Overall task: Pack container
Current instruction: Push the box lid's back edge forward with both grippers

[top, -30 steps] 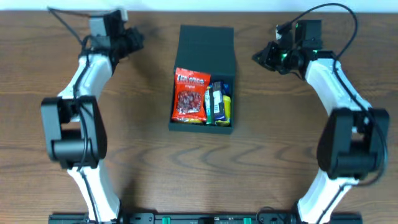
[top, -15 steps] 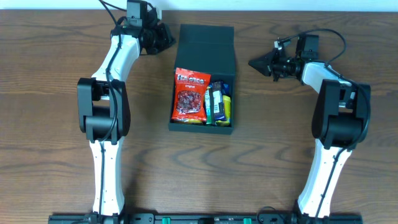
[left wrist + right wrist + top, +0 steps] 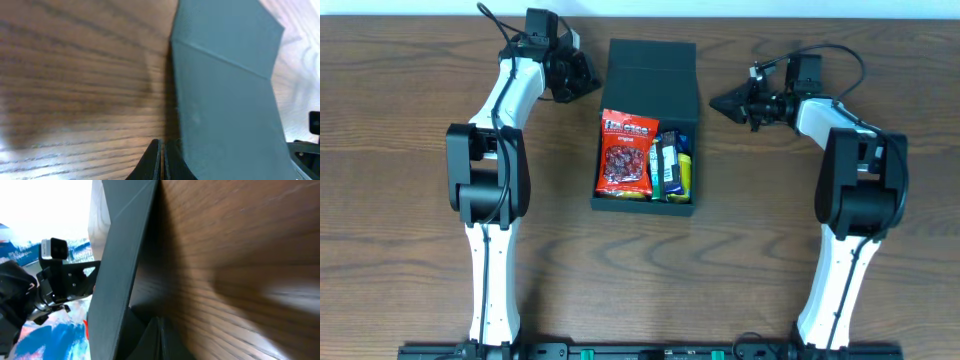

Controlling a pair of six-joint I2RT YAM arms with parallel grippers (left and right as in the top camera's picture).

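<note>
Container [image 3: 650, 65] sits in the middle of the wooden surface [image 3: 560, 250], between the two arms. It is dark green, and its flap lid [image 3: 651, 58] is thrown open and lies back on the far side. Inside, a red packet [image 3: 627, 152] fills the left part. A dark packet [image 3: 666, 165] stands just beside it, and a yellow packet [image 3: 686, 176] is against the right wall.

Left tool [image 3: 590, 78] is clenched with nothing between its fingers. It lies low over the surface just beside the far left corner of the container, by the lid. In the left wrist view its closed tips point along the green wall, and whether they touch it cannot be told.

Right tool [image 3: 717, 102] is also clenched and empty. It points at the container's right side from near by, with a strip of bare wood between them.
</note>
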